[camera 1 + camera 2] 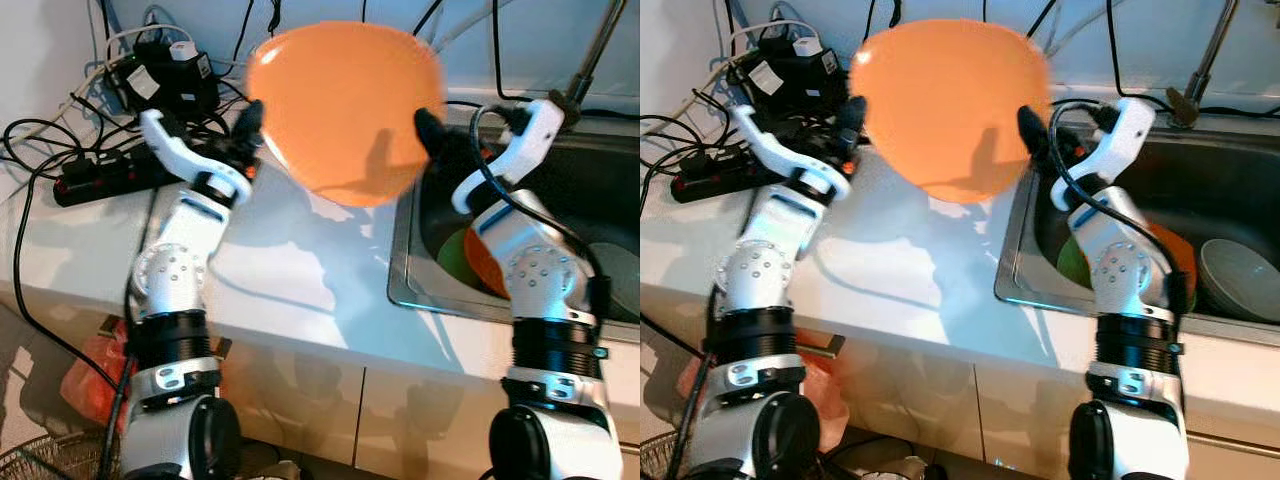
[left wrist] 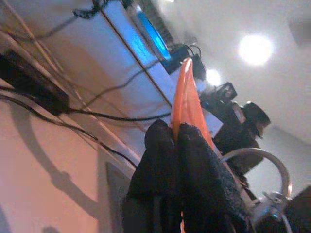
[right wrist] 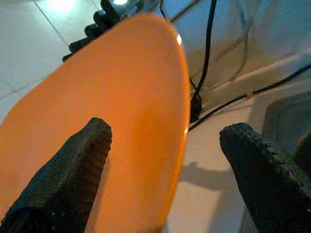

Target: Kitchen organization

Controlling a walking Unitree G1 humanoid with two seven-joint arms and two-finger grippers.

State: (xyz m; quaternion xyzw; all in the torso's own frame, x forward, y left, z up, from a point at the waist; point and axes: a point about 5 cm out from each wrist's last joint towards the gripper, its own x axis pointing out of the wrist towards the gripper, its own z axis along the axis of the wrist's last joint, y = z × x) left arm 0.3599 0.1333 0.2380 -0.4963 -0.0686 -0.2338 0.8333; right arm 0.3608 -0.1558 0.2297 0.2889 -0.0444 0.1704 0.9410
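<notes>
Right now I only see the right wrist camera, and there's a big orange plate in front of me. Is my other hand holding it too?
Observer: Yes. Your left hand is pinched shut on the rim of the orange plate.
Operator: Is the plate sitting on something?
Observer: No. It's held up in the air over the white counter, next to the sink.
Operator: What's in the sink?
Observer: A green dish, an orange dish and a grey bowl.
</notes>
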